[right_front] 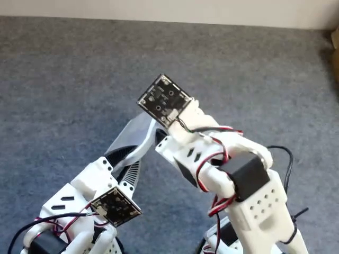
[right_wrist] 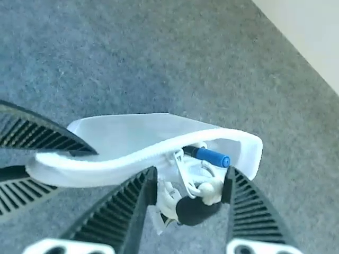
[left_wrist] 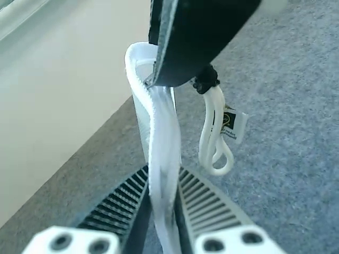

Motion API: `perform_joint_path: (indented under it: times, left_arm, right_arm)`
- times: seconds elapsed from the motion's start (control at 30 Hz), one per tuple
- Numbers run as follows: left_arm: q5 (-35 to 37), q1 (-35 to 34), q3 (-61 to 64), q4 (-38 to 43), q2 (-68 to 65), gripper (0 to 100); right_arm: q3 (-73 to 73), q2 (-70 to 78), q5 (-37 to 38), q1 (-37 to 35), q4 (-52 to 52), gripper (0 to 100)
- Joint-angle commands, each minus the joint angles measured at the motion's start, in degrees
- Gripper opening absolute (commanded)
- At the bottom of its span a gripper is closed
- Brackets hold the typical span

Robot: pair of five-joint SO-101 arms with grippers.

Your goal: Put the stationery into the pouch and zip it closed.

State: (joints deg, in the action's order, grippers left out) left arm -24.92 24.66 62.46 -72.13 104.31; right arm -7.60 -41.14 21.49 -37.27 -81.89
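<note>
A white translucent pouch [right_front: 133, 133] hangs above the grey carpet, held by the left arm alone. In the left wrist view my left gripper [left_wrist: 161, 211] is shut on the pouch's [left_wrist: 159, 137] thin zippered edge. My right gripper [right_wrist: 190, 180] is part open near the zipper pull [right_wrist: 204, 190], a white cord loop with a black bead, at the pouch's [right_wrist: 137, 135] open end. A blue pen tip [right_wrist: 212, 157] shows inside the opening. The white pull loop [left_wrist: 214, 140] and a small label [left_wrist: 234, 124] dangle below the right gripper [left_wrist: 201, 37]. The left arm's ridged fingers [right_wrist: 37, 132] grip the far end.
Grey carpet [right_front: 63, 79] covers the whole work surface. A pale strip of wall or floor [right_front: 169, 9] runs along the far edge. Red and black cables [right_front: 212, 169] loop over the right arm [right_front: 249, 185], close beside the left arm [right_front: 79, 206].
</note>
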Motion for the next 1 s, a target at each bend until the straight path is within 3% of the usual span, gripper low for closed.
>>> perform_joint_path:
  times: [0.0, 0.37, 0.6, 0.77, 0.97]
  left_arm:
    - [0.5, 1.3, 0.0, 0.8, 0.5, 1]
    - [0.5, 1.3, 0.0, 0.6, 0.5, 1]
    - [0.5, 1.3, 0.0, 0.6, 0.5, 1]
    - [0.5, 1.3, 0.0, 0.6, 0.5, 1]
    - [0.5, 1.3, 0.0, 0.6, 0.5, 1]
  right_arm:
    - [4.9, 2.1, 0.3, -0.7, 0.7, 17.8]
    - [6.4, 10.0, 0.7, 5.0, 0.7, 17.2]
    - [6.4, 13.1, 1.1, 5.1, 0.7, 8.2]
    - [6.4, 14.0, 6.0, 5.1, 0.7, 0.5]
    - [6.4, 12.0, 6.7, 9.6, 2.9, 0.5]
